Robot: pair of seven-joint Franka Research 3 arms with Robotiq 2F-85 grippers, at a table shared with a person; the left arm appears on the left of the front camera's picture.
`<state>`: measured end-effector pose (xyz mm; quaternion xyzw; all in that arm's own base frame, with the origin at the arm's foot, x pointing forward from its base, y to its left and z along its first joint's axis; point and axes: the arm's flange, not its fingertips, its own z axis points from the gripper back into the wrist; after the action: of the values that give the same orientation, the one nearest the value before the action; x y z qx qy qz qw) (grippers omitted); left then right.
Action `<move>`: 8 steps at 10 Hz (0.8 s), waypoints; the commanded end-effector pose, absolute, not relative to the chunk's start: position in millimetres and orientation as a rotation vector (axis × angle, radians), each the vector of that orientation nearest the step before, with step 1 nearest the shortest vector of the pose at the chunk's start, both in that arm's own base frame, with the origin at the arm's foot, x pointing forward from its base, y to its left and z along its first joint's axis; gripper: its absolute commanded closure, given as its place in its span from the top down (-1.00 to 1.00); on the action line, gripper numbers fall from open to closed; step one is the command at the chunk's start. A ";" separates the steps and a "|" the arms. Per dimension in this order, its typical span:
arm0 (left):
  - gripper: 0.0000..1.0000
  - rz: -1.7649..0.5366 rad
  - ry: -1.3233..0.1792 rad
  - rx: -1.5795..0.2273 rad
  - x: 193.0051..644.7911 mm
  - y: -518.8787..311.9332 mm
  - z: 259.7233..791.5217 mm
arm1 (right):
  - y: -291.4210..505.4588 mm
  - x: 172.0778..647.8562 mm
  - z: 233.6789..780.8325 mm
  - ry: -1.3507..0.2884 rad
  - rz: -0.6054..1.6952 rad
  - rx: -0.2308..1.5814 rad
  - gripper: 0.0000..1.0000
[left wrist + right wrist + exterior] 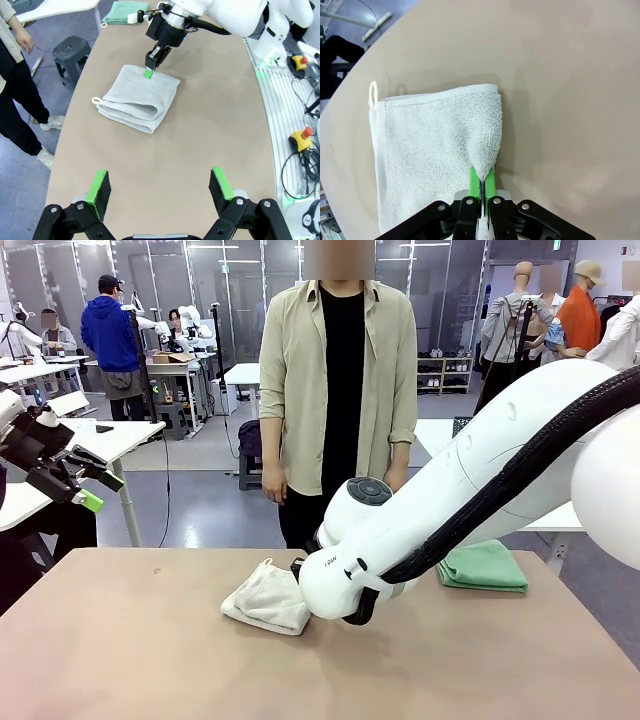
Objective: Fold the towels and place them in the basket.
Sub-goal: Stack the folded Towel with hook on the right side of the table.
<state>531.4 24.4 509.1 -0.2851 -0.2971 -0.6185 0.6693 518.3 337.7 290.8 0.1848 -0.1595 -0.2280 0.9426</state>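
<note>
Right gripper [481, 186] pinched shut on the folded cream towel's [435, 150] edge at frame bottom, likely to lift it; left gripper [160, 187] gapes empty, parked clear.

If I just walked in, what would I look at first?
Probably the big white right arm reaching across the table, its right gripper pinching the edge of the folded cream-white towel lying mid-table. Next, the folded sea green towel at the far right edge, and the person standing behind the table.
</note>
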 end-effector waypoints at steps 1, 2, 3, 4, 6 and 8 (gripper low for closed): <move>1.00 -1.396 -0.671 -0.636 530.4 24.8 510.4 | 321.4 522.2 303.1 -0.338 -0.429 0.443 -0.91; 1.00 -1.396 -0.671 -0.636 530.4 24.8 510.4 | 307.9 525.0 313.1 -0.390 -0.368 0.463 -0.91; 1.00 -1.396 -0.671 -0.636 530.4 24.8 510.4 | 287.8 531.0 325.7 -0.418 -0.316 0.472 -0.91; 1.00 -1.396 -0.671 -0.636 530.4 24.8 510.4 | 269.7 535.7 339.2 -0.434 -0.274 0.507 -0.91; 1.00 -1.396 -0.671 -0.636 530.4 24.8 510.4 | 238.2 544.9 364.0 -0.466 -0.202 0.492 -0.91; 1.00 -1.396 -0.671 -0.636 530.4 24.8 510.4 | 207.7 555.3 392.6 -0.471 -0.128 0.488 -0.91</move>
<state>531.4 24.5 509.1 -0.2851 -0.2971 -0.6184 0.6693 556.8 246.6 386.3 0.2278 -0.2477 -0.0890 0.9375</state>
